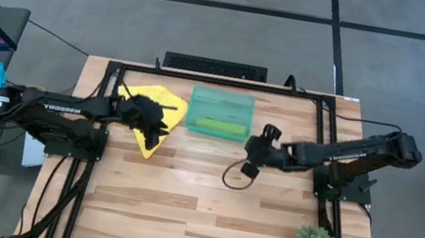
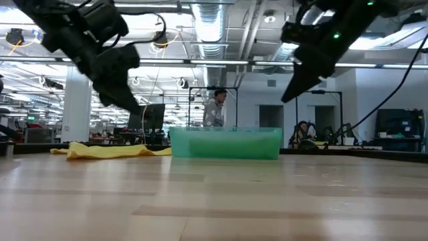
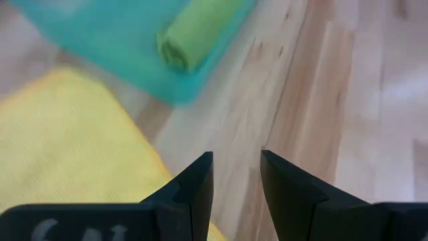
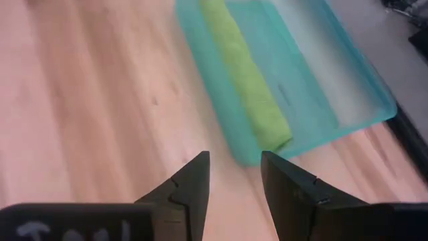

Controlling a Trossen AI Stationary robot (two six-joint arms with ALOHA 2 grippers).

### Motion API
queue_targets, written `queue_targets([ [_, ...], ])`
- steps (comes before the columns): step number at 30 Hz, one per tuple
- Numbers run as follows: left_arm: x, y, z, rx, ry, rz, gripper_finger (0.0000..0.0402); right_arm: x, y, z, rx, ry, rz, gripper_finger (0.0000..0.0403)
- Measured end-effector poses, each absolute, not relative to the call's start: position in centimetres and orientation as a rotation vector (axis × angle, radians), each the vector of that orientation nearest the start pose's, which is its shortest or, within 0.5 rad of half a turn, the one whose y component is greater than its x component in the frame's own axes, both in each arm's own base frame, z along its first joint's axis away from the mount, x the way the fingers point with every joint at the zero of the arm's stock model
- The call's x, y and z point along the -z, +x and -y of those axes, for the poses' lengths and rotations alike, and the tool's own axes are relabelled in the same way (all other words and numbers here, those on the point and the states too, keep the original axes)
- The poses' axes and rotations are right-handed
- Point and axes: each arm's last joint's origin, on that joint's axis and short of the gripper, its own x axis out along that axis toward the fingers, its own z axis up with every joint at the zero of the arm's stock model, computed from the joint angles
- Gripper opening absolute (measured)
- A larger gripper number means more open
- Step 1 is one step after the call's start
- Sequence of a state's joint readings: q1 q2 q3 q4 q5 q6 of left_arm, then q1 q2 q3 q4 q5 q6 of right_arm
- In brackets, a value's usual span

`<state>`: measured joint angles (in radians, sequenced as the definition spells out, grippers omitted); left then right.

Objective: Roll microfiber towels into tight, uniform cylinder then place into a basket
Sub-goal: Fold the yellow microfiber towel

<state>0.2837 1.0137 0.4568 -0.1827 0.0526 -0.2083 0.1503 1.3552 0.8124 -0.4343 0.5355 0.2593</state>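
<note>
Basket (image 1: 222,103): on worktop (image 1: 205,213), holding one rolled green towel (image 1: 220,125) (along its near wall).
Yellow towel (image 1: 154,105): unrolled, just left of basket.
Left claw (image 1: 152,130): over yellow towel, parted, empty.
Right claw (image 1: 252,150): right of basket, parted, empty.

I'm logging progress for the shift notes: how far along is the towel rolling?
Done: the lime green microfiber towel lies rolled inside the translucent teal plastic basket. In hand: nothing; the left gripper hovers open over the bright yellow microfiber towel, the right gripper open and empty near the basket. Left: the yellow towel, unrolled on the wooden table, needs rolling and placing.
</note>
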Motion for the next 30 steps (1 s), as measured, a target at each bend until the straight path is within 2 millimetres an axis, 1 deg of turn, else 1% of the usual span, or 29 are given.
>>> queue_targets([
  [3, -17.3, 18.1, -4.1, -0.317, -0.341, -0.736, 0.0114, -21.1, 25.5, -3.6, 0.458, -0.092, -0.823, 0.0156],
  [6, -16.5, 18.1, -2.8, -0.302, -0.375, -0.753, 0.0114, -21.3, 25.6, -4.5, 0.435, -0.098, -0.784, 0.0154],
  [9, -16.3, 18.1, -1.6, -0.298, -0.395, -0.766, 0.0114, -21.4, 25.7, -5.0, 0.41, -0.11, -0.762, 0.0153],
  [13, -16.2, 17.9, -0.5, -0.378, -0.382, -0.76, 0.0114, -21.6, 25.9, -5.3, 0.405, -0.082, -0.727, 0.0153],
  [17, -15.9, 17.5, 0.1, -0.502, -0.382, -0.76, 0.0114, -21.8, 26.0, -6.0, 0.398, -0.016, -0.687, 0.0152],
  [22, -15.5, 16.8, 0.8, -0.615, -0.419, -0.773, 0.0114, -21.9, 25.6, -7.5, 0.361, 0.029, -0.669, 0.015],
  [27, -14.9, 17.0, 1.5, -0.669, -0.425, -0.758, 0.0114, -21.7, 25.4, -8.9, 0.353, 0.057, -0.645, 0.0152],
  [30, -13.9, 17.4, 1.7, -0.684, -0.409, -0.802, 0.0114, -21.8, 25.3, -9.4, 0.336, 0.057, -0.632, 0.0152],
])
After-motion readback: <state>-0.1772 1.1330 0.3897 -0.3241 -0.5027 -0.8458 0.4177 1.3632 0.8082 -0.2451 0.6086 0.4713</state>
